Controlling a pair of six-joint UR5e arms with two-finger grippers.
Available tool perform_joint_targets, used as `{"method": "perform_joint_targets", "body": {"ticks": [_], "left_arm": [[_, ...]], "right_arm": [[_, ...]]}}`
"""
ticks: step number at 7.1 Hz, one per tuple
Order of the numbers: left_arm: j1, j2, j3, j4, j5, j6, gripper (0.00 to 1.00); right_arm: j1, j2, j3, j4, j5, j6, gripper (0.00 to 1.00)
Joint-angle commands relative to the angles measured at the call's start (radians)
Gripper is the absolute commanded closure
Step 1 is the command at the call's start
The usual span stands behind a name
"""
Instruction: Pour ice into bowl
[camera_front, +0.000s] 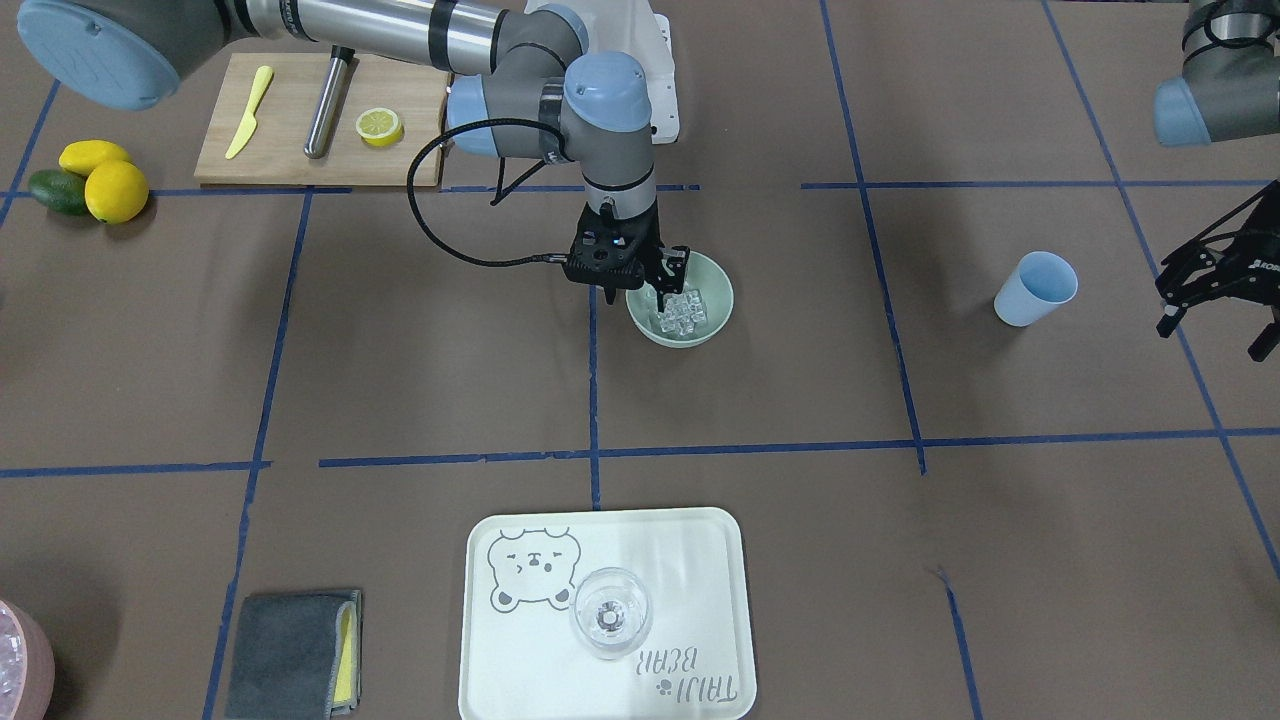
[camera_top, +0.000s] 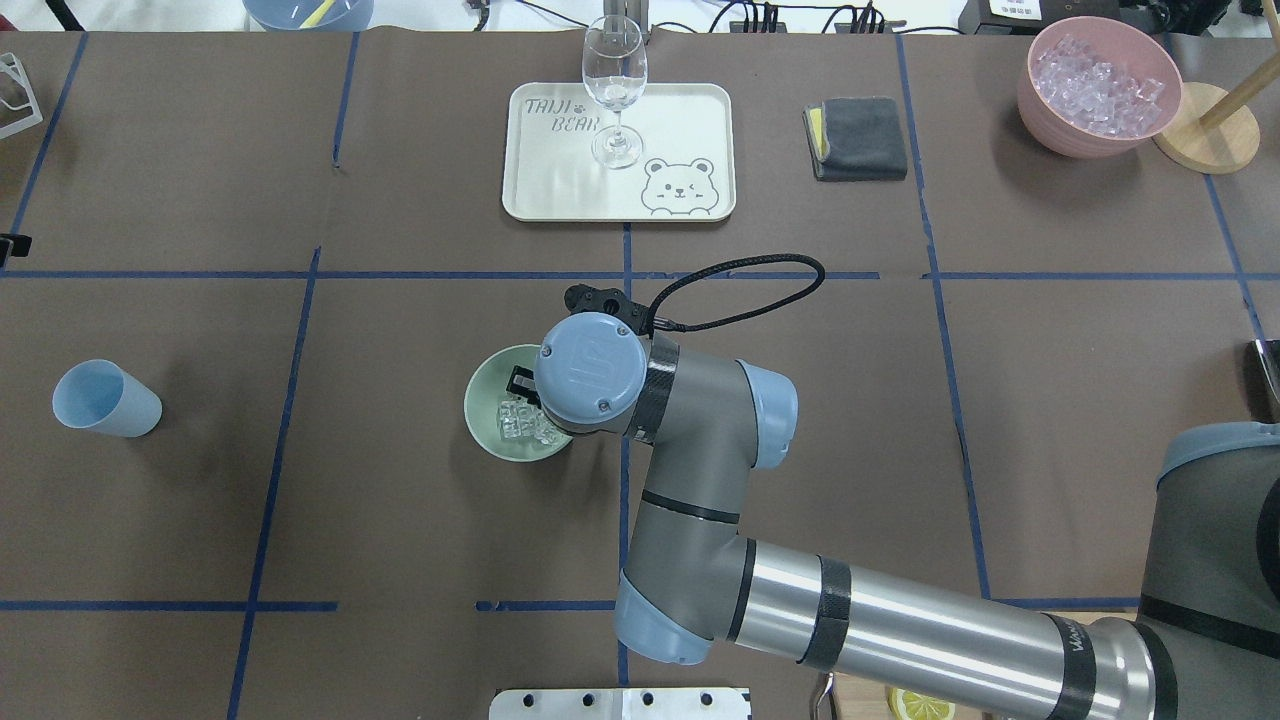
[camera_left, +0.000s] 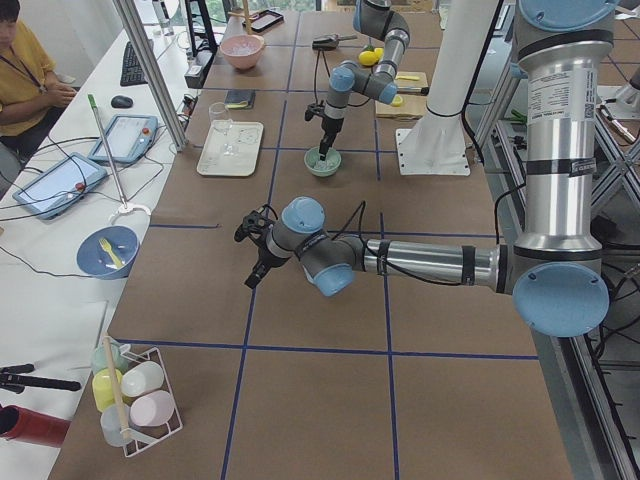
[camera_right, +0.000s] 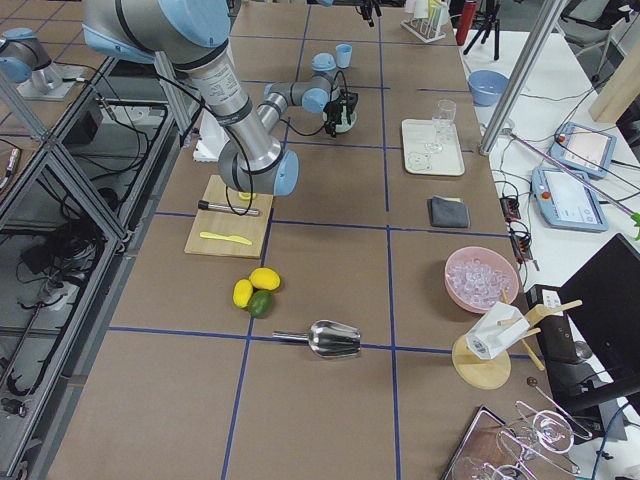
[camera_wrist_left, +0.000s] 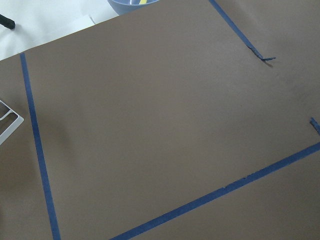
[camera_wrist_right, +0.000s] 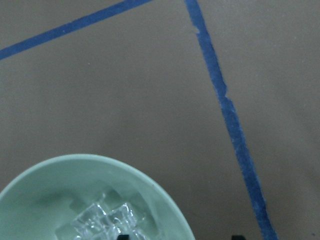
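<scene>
Found the right gripper (camera_front: 640, 293) at the centre of the front-facing view, pointing down at the left edge of the bowl (camera_front: 716, 326); read its jaws as apart, one fingertip outside the wall and one inside, with the rim between them and nothing clamped; confirmed as much in the right wrist view, with two dark tips at the bottom edge well apart and the pale green rim curving up between them; could not tell whether either tip touched the wall.

Saw the ice (camera_front: 684, 312) as a small heap of clear cubes on the bowl's floor, just beside the inner fingertip; spotted no loose cubes on the brown paper (camera_front: 420, 350) around the bowl.

Moved outward to the blue cup (camera_front: 1036, 289) at the right of that view, well apart from the bowl, with nothing visible inside it; found the left gripper (camera_front: 1215, 335) at the far right edge, near the cup but not touching it, jaws apparently apart and holding nothing; got mostly bare paper and blue tape from its wrist camera.

Noted a pink bowl (camera_top: 1050, 120) in the upper right of the overhead view, holding more ice.

Judged the pour itself done, with ice in the bowl and no vessel in either gripper; judged the right gripper to be closing on the rim.
</scene>
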Motion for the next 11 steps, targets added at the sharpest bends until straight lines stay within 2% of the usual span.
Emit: {"method": "perform_joint_targets", "body": {"ticks": [1, 3, 5, 7, 8, 9, 10, 11], "left_arm": [[0.001, 0.002, -0.001, -0.004, 0.005, 0.0, 0.0], [0.0, 0.006, 0.007, -0.041, 0.005, -0.001, 0.0], [0.001, 0.006, 0.01, -0.053, 0.005, -0.001, 0.0], [0.0, 0.006, 0.006, -0.053, 0.005, -0.001, 0.0], [0.0, 0.006, 0.001, -0.055, 0.005, -0.01, 0.0], [0.0, 0.006, -0.001, -0.057, 0.005, -0.042, 0.0], [0.0, 0.006, 0.001, -0.061, 0.005, -0.046, 0.0], [0.0, 0.008, -0.001, -0.061, 0.007, -0.047, 0.0]], "right_arm": [[0.002, -0.016, 0.052, 0.003, 0.008, -0.004, 1.0], [0.018, -0.14, 0.205, 0.005, 0.029, -0.002, 1.0], [0.111, -0.328, 0.413, 0.006, 0.123, -0.005, 1.0], [0.246, -0.587, 0.553, 0.015, 0.231, -0.226, 1.0], [0.321, -0.74, 0.587, 0.088, 0.249, -0.36, 1.0], [0.407, -0.889, 0.56, 0.238, 0.314, -0.461, 1.0], [0.532, -0.983, 0.472, 0.382, 0.442, -0.588, 1.0], [0.649, -1.03, 0.351, 0.502, 0.532, -0.717, 1.0]]}}
